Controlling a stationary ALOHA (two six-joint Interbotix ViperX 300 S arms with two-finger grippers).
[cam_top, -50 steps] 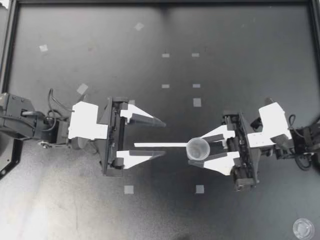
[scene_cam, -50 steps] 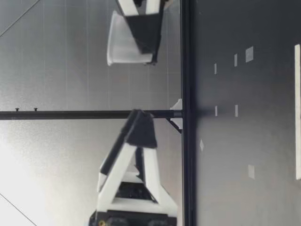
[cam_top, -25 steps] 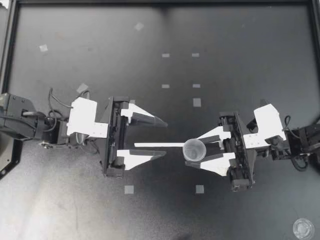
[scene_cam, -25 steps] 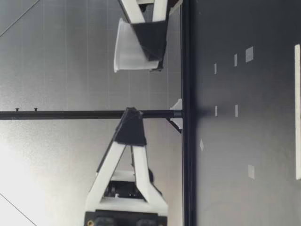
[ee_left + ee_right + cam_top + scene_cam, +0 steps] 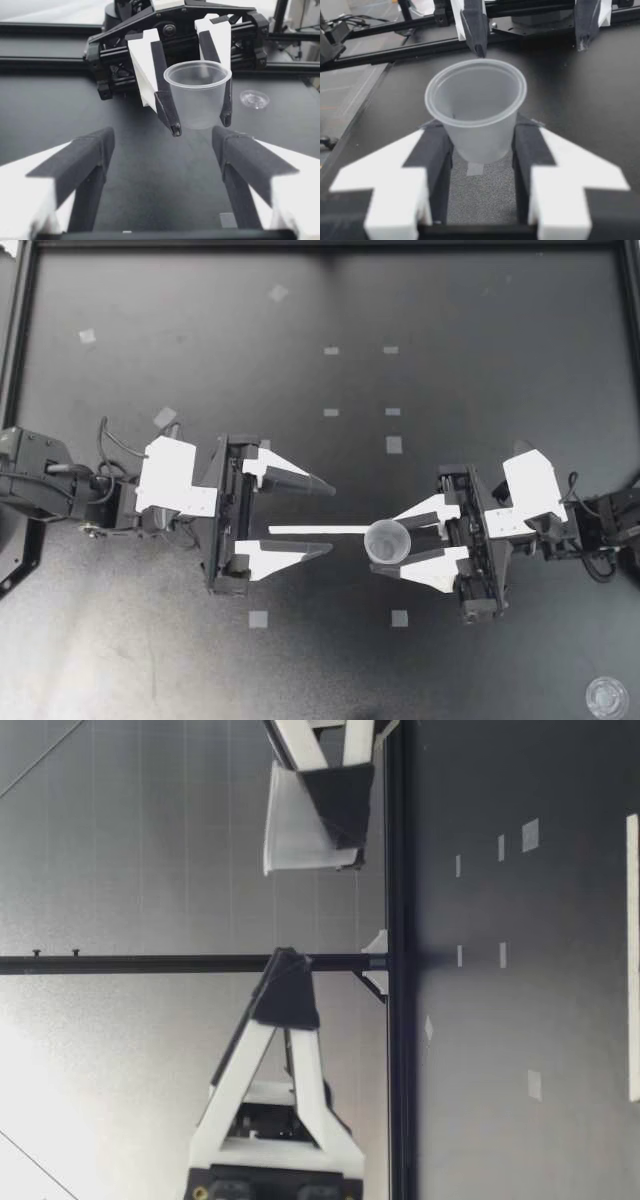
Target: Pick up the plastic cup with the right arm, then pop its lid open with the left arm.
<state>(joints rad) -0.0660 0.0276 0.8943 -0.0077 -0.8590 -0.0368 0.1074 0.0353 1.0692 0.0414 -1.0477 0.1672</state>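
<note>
— Right gripper [image 5: 384,545] has sunk toward the table [image 5: 200,340], a touch nearer the left gripper [image 5: 331,517], whose fingers stand spread, empty.
— And the cup [image 5: 388,538]?
— Pinched upright between the right fingers, off the table. Light, thin-walled, probably crushable; hold its wall gently, below the rim.

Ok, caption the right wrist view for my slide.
Right pincer shut on an upright clear cup, facing the open left pincer.
</note>
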